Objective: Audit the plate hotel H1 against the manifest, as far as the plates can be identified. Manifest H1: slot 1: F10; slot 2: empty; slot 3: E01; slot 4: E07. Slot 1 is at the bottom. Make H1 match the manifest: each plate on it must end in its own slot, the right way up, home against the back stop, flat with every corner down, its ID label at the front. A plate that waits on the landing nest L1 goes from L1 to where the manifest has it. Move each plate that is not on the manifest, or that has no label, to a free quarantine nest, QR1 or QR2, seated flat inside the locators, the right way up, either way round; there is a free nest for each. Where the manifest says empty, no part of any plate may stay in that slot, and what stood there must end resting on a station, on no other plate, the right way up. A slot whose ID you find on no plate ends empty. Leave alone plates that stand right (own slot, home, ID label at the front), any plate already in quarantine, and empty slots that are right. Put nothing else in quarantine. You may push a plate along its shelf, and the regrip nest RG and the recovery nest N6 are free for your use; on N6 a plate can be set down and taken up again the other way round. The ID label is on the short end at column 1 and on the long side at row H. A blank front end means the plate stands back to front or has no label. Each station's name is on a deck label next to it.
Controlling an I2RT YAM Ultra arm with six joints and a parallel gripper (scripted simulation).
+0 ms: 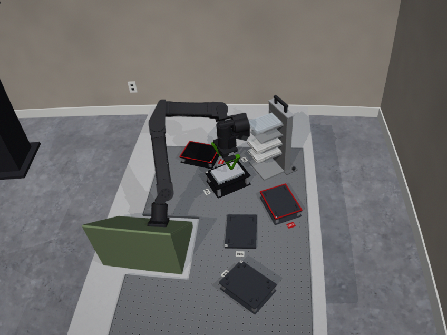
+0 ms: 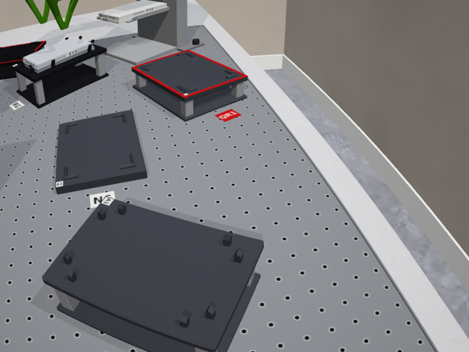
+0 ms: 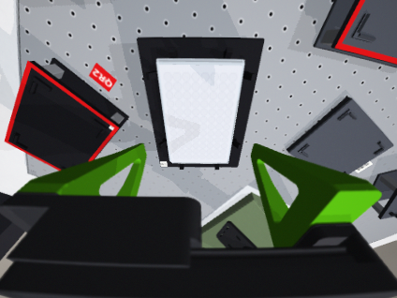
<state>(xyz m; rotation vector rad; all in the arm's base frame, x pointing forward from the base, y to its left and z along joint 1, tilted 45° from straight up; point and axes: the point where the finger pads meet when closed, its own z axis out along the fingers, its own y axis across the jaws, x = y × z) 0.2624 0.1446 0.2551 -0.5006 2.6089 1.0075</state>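
Green box [image 1: 137,245] at deck edge; wall outlet [image 1: 132,86] on beige wall; black plinth [image 1: 14,151] far left.

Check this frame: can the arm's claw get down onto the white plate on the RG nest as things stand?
Probably yes. The open claw hangs above the white plate on the RG nest, holding nothing, and nothing lies on the plate's top or between it and the fingers.
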